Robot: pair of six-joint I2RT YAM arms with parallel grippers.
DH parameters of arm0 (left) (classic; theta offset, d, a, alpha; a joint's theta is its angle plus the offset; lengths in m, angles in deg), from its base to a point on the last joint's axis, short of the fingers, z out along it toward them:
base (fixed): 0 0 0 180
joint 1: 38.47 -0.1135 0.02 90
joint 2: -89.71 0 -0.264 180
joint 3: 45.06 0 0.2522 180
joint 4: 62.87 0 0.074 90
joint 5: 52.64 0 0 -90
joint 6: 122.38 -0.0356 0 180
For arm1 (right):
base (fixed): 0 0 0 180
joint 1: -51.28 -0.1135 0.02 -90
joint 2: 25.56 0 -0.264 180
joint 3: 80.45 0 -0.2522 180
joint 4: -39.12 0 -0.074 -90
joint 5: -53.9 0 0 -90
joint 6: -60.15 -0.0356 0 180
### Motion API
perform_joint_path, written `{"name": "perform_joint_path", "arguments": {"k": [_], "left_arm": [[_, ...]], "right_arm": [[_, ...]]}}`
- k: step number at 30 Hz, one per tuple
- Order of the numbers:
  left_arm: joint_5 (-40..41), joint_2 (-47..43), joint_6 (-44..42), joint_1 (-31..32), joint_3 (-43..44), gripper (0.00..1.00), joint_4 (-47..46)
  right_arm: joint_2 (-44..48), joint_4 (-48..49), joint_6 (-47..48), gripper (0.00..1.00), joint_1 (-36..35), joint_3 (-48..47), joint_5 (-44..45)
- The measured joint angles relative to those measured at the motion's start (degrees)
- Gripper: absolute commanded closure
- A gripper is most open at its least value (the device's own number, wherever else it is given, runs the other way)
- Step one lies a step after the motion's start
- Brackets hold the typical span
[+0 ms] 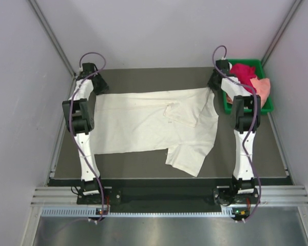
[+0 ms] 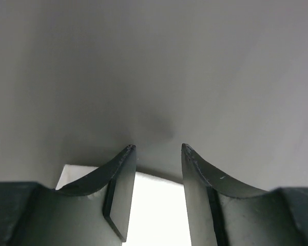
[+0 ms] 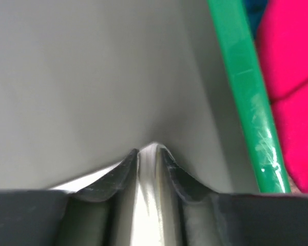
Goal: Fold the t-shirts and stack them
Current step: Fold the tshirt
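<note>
Dark table (image 1: pixel 143 164): white shirt (image 1: pixel 143 123) spread flat. Red shirt (image 1: pixel 244 70), peach shirt (image 1: pixel 262 87) in tray (image 1: pixel 267 105). Right gripper (image 3: pixel 150 151) pinches white shirt's far right edge. Left gripper (image 2: pixel 158 148) fingers apart over far left edge. Looks like first fold. Next: right must let go too.

- cream-white t-shirt (image 1: pixel 138 125) is spread mostly flat on the dark bench (image 1: pixel 143 168), stretched between the two claws
- left claw (image 1: pixel 98 87) sits at the shirt's far left corner, right claw (image 1: pixel 214 84) at its far right corner
- one sleeve sticks out toward the arm bases, closer to the right claw
- just right of the right claw: green tray (image 1: pixel 267 106), with a bunched magenta-red t-shirt (image 1: pixel 244 70) nearest that claw and a peach-pink t-shirt (image 1: pixel 262 88) further right
</note>
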Motion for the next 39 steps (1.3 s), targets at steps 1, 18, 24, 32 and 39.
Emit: {"name": "perform_joint_path", "arguments": {"k": [1, 18, 24, 32, 39], "left_arm": [[-0.52, 0.00, -0.02, -0.11, 0.00, 0.53, -0.13], [9.44, -29.83, 7.45, -0.26, -33.51, 0.50, 4.35], [12.48, -43.41, 13.03, -0.26, -46.90, 0.52, 5.90], [13.00, -56.24, 20.98, -0.20, -62.58, 0.54, 6.64], [14.62, -61.00, 25.22, -0.20, -69.18, 0.55, 8.17]], "right_arm": [[0.02, 0.20, -0.04, 0.66, 0.00, -0.02, 0.20], [46.21, -15.91, -10.84, 0.50, -8.22, 30.27, 8.13], [64.39, -20.63, -24.04, 0.52, -19.71, 59.04, 6.40], [76.96, -23.45, -41.79, 0.55, -36.20, 74.51, 5.92], [71.34, -23.96, -52.04, 0.57, -46.77, 76.30, 6.01]]}}
